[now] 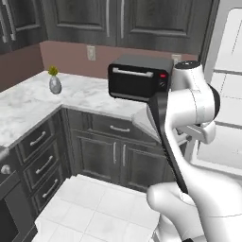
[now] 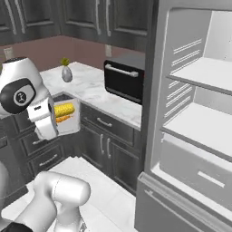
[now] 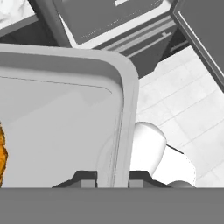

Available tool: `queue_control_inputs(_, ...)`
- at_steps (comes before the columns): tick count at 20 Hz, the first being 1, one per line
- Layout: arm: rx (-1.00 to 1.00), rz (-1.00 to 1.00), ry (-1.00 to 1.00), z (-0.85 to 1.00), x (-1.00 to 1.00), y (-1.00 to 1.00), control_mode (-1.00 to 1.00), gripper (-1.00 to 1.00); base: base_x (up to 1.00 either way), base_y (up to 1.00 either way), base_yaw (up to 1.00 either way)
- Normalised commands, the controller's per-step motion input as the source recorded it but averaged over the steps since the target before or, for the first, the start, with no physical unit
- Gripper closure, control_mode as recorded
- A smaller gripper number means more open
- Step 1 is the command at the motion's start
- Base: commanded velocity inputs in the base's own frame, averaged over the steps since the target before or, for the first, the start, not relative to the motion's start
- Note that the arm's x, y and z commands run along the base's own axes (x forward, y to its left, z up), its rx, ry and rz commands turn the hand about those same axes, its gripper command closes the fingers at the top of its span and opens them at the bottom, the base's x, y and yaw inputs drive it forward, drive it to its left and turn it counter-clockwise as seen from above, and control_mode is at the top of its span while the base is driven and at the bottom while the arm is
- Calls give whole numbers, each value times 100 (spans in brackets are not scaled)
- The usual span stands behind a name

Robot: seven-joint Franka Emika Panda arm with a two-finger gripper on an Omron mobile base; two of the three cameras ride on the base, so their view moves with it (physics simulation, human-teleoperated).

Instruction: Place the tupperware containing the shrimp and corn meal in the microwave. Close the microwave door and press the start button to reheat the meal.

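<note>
The fridge (image 2: pixel 195 113) stands open beside the marble worktop (image 2: pixel 97 88). The end effector (image 3: pixel 113 178) holds the tupperware (image 2: pixel 68 115) aloft before the lower cabinets, its 2 fingers pinching the rim, evidently for carriage. The shrimp and corn meal (image 2: pixel 63 111) remains inside.

Marble counter (image 1: pixel 28 101) — vase (image 1: pixel 55 84), toaster oven (image 1: pixel 139 75)
</note>
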Motion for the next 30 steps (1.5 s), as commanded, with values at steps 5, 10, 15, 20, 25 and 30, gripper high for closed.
queue_control_inputs(5,0,0,0,0,0,0,100,100,0,29,51)
queue_control_inputs(10,0,0,0,0,0,0,100,100,4,35,57)
queue_control_inputs(15,0,0,0,0,0,0,100,100,25,39,57)
queue_control_inputs(20,0,0,0,0,0,0,100,100,40,30,55)
queue_control_inputs(25,0,0,0,0,0,0,100,100,37,4,52)
queue_control_inputs(30,0,0,0,0,0,0,100,100,39,0,48)
